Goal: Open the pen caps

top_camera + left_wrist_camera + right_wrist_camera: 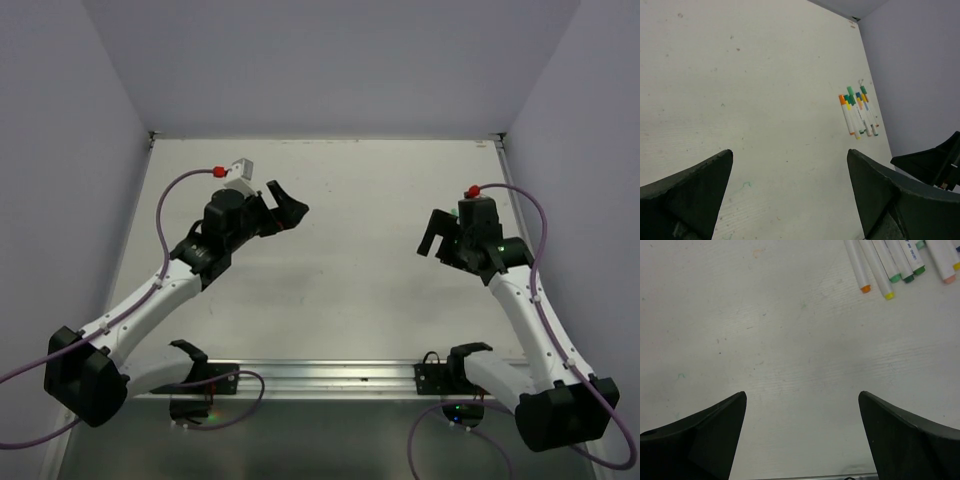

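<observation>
Several slim white pens (pixel 858 114) lie side by side in a bunch near the table's right edge. Their pen caps (pixel 842 99) in orange, green and blue point to the far side, all still on the barrels. In the right wrist view the pens (pixel 876 265) show only their near ends, at the top right. In the top view the right arm hides them. My left gripper (pixel 790 155) (pixel 288 205) is open and empty, far left of the pens. My right gripper (pixel 802 395) (pixel 432 235) is also open and empty, above bare table just short of them.
The white table (pixel 340 260) is boxed in by grey walls at the back and sides. A metal rail (pixel 330 375) with the arm bases runs along the near edge. The right gripper's fingers (pixel 935 162) show at the edge of the left wrist view. Purple cables loop from both arms.
</observation>
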You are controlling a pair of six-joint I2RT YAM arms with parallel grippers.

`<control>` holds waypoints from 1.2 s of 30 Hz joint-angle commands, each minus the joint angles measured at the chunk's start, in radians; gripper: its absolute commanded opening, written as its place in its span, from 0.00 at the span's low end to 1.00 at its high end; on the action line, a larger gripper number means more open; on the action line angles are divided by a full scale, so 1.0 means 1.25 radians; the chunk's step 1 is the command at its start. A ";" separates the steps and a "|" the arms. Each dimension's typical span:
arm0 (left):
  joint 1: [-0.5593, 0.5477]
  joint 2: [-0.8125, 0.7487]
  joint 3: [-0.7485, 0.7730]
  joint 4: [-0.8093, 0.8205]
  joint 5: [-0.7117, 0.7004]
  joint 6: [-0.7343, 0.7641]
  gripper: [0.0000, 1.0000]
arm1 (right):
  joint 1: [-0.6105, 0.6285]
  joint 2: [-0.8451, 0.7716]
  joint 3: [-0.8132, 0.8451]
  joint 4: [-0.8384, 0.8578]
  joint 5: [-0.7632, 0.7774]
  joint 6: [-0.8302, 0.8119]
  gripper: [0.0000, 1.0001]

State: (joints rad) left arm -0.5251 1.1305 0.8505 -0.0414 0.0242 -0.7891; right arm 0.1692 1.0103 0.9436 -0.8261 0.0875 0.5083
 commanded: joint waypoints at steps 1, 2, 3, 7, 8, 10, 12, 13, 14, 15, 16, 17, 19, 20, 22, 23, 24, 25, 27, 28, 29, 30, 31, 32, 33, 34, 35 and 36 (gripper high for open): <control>-0.011 -0.028 0.020 -0.034 -0.079 0.045 1.00 | -0.004 0.000 0.023 0.002 -0.001 -0.059 0.99; -0.011 -0.033 0.019 -0.039 -0.086 0.046 1.00 | -0.004 0.019 0.034 -0.001 -0.013 -0.082 0.99; -0.011 -0.042 0.015 -0.038 -0.095 0.046 1.00 | -0.004 0.038 0.046 -0.007 -0.012 -0.102 0.98; -0.011 -0.050 -0.001 -0.022 -0.102 0.058 1.00 | -0.003 0.147 0.133 -0.049 0.072 -0.155 0.97; -0.012 -0.048 -0.001 -0.022 -0.106 0.062 1.00 | -0.003 0.153 0.137 -0.038 0.067 -0.162 0.96; -0.011 -0.047 -0.003 -0.017 -0.110 0.064 1.00 | -0.003 0.160 0.129 0.024 0.064 -0.197 0.98; -0.011 -0.045 -0.004 -0.010 -0.105 0.068 1.00 | -0.004 0.172 0.140 0.046 0.054 -0.210 0.98; -0.011 -0.044 -0.008 -0.005 -0.102 0.070 1.00 | -0.004 0.186 0.151 0.052 0.043 -0.218 0.98; -0.012 -0.045 -0.008 -0.001 -0.092 0.070 1.00 | -0.004 0.231 0.165 0.050 0.031 -0.220 0.97; -0.011 -0.047 -0.012 0.004 -0.087 0.072 1.00 | -0.004 0.254 0.192 0.047 0.001 -0.219 0.94; -0.012 -0.048 -0.019 0.016 -0.083 0.072 1.00 | -0.004 0.285 0.205 0.042 -0.005 -0.212 0.88; -0.011 -0.051 -0.024 0.020 -0.082 0.072 1.00 | -0.003 0.335 0.215 0.039 -0.017 -0.212 0.86; -0.011 -0.050 -0.028 0.020 -0.077 0.078 1.00 | -0.004 0.375 0.222 0.050 -0.005 -0.208 0.79; -0.011 -0.045 -0.026 0.048 -0.065 0.083 1.00 | -0.004 0.394 0.217 0.062 0.012 -0.205 0.77; -0.012 -0.040 -0.019 0.054 -0.055 0.094 1.00 | -0.009 0.414 0.213 0.089 0.026 -0.211 0.70; -0.011 -0.034 -0.019 0.055 -0.048 0.099 1.00 | -0.020 0.427 0.216 0.096 0.022 -0.220 0.68; -0.011 -0.032 -0.017 0.059 -0.044 0.104 1.00 | -0.027 0.454 0.230 0.095 0.020 -0.231 0.67; -0.011 -0.033 -0.016 0.065 -0.043 0.113 1.00 | -0.035 0.473 0.240 0.091 0.037 -0.251 0.66; -0.011 -0.031 -0.019 0.071 -0.043 0.122 1.00 | -0.058 0.514 0.267 0.080 0.047 -0.273 0.67; -0.011 -0.028 -0.021 0.077 -0.045 0.124 1.00 | -0.065 0.523 0.267 0.080 0.048 -0.281 0.66; -0.011 -0.027 -0.023 0.081 -0.046 0.126 1.00 | -0.075 0.531 0.267 0.085 0.048 -0.286 0.66; -0.012 -0.028 -0.026 0.088 -0.046 0.129 1.00 | -0.079 0.548 0.264 0.090 0.051 -0.301 0.67; -0.011 -0.027 -0.029 0.093 -0.048 0.131 1.00 | -0.083 0.555 0.262 0.091 0.051 -0.305 0.67; -0.011 -0.023 -0.031 0.098 -0.043 0.131 1.00 | -0.092 0.565 0.262 0.093 0.042 -0.308 0.67; -0.011 -0.022 -0.032 0.102 -0.040 0.131 1.00 | -0.098 0.572 0.260 0.095 0.025 -0.311 0.67; -0.011 -0.020 -0.035 0.107 -0.037 0.132 1.00 | -0.102 0.582 0.258 0.102 0.012 -0.317 0.67; -0.011 -0.016 -0.035 0.110 -0.033 0.131 1.00 | -0.105 0.586 0.255 0.107 0.009 -0.319 0.67; -0.011 -0.013 -0.037 0.113 -0.029 0.131 1.00 | -0.103 0.589 0.250 0.112 0.001 -0.330 0.67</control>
State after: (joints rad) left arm -0.5335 1.1038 0.8188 0.0288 -0.0265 -0.6594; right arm 0.0433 1.7378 1.2362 -0.7200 0.1127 0.1486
